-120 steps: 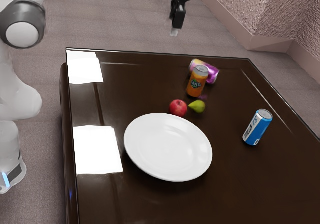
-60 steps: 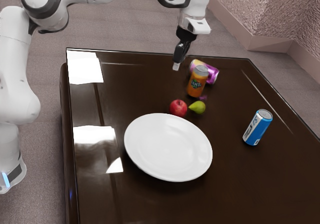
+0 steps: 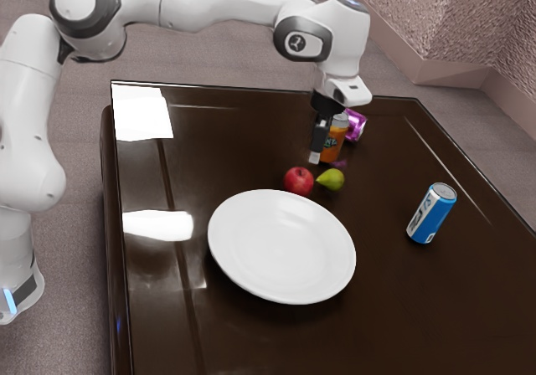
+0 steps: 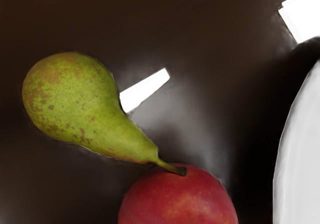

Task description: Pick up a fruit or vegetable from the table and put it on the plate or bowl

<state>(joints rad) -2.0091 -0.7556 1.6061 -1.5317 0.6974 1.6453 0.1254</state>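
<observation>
1. Red apple [image 3: 299, 180] and green pear [image 3: 331, 178] lie side by side on the dark surface [image 3: 209, 141], near the white plate [image 3: 281, 245].
2. Hand [image 3: 315, 156] hovers just above them; spread or pressed together, I cannot tell.

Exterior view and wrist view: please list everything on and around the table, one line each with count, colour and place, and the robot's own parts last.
table: one, glossy dark brown, carries everything below
plate: one, white, empty, near the table's middle
apple: one, red, just beyond the plate's far rim
pear: one, green with brown speckles, beside the apple, its stem pointing at the apple
orange can: one, orange, upright, behind the fruit
purple can: one, purple-pink, on its side behind the orange can
blue can: one, blue, upright, apart at the exterior view's right
arm: one, white, reaching in from the exterior view's left
gripper: one, black, above the apple and pear
</observation>
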